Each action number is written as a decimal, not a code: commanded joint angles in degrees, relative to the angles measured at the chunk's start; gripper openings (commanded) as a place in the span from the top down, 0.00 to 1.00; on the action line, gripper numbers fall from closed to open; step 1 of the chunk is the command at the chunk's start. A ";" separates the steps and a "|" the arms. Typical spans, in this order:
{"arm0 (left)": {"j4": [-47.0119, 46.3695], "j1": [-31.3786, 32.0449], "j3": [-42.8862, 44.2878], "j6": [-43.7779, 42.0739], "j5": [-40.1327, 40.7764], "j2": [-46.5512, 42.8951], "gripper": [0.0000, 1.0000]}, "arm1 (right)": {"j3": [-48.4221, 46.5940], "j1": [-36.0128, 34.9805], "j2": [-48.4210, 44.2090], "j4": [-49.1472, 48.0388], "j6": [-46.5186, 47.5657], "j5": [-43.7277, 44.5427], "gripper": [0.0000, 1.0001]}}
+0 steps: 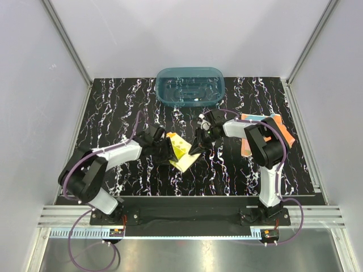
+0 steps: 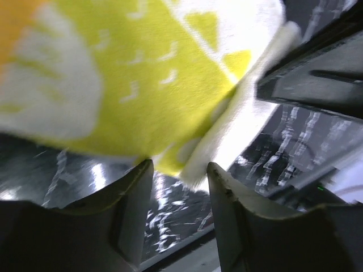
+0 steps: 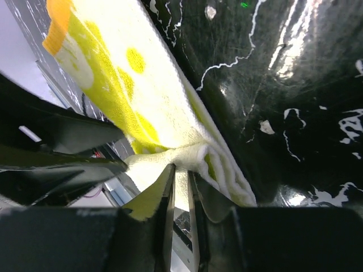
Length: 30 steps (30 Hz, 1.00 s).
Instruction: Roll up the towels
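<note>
**Surface**: black and glossy with white veining. It fills the middle of the top view.

**Teal plastic tub**: translucent, at the upper centre of the surface. It stands well apart from both towels and is not part of the job.

**Orange towel**: at the right of the top view, lying flat and partly hidden under the right arm. It is unrolled, and neither tool touches it.

**Yellow towel**: just left of centre in the top view, between the two tools.
- Condition: partly doubled over itself. The right wrist view shows a stacked pale edge at the lower middle and an orange hem at the upper left.
- Handling, as judged: light, limp terry that keeps no shape of its own. It is likely to skid on the glossy surface, and a started roll would spring loose if let go.
- Best hold: at an edge or corner, pinching through all the layers, with the second tool steadying the far end.

**Right tool**: jaws nearly together, clenched on a fold of the yellow towel's pale edge.

**Left tool**: jaws apart, released. The towel's edge hangs just above the gap and nothing is clamped.
</note>
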State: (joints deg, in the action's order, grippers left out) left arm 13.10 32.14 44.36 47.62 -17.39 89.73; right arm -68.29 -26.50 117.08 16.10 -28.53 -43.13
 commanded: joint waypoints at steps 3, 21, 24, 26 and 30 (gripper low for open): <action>15.01 6.06 7.92 -7.17 24.96 -7.72 0.51 | -1.75 -2.15 1.31 0.42 1.29 3.85 0.78; 10.72 21.65 14.80 -24.32 29.09 -1.67 0.51 | -4.83 -2.85 0.78 4.82 3.92 5.34 0.78; 9.22 22.09 14.35 -24.85 27.24 0.09 0.52 | -5.53 -2.85 1.31 5.00 4.10 4.99 0.78; 9.04 22.35 14.44 -24.85 26.97 1.05 0.52 | -5.97 -2.77 1.66 5.00 4.01 4.81 0.78; 8.34 22.70 13.56 -24.85 26.44 1.85 0.52 | -6.59 -2.77 1.93 5.08 4.01 4.46 0.79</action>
State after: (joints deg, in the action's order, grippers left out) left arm 24.77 54.48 58.46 23.77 10.52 91.24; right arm -72.82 -28.77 118.02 20.71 -25.85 -40.05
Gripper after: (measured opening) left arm 0.481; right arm 0.217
